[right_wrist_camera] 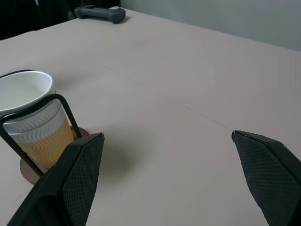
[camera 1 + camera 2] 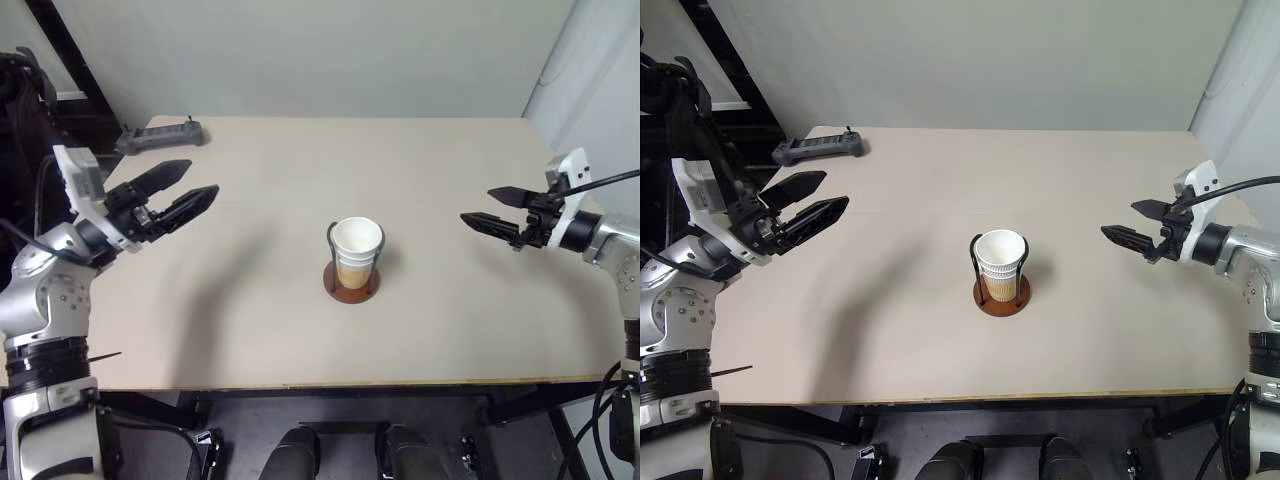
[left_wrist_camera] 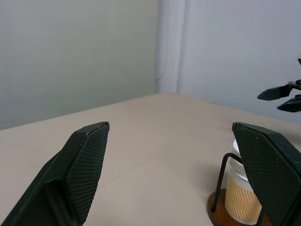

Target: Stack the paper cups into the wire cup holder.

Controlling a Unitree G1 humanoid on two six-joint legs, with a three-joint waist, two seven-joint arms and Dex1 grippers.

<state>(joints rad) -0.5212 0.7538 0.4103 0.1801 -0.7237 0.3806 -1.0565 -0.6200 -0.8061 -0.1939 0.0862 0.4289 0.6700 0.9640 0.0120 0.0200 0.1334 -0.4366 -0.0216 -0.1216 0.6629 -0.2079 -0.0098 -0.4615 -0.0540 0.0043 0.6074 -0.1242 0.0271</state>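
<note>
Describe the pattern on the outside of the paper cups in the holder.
The paper cups show a wavy zigzag pattern, white above, tan-orange below; clearest in the right wrist view.

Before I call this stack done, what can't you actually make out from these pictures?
- How many cups are nested: in the head views the top cup's rim hides the ones below.
- Holder base: the cups cover its middle, so seating is unclear.
- Left wrist view: the right tool finger covers part of the cups, and the bottom edge cuts off the holder.
- Grey controller at the far corner: too small to read.
</note>
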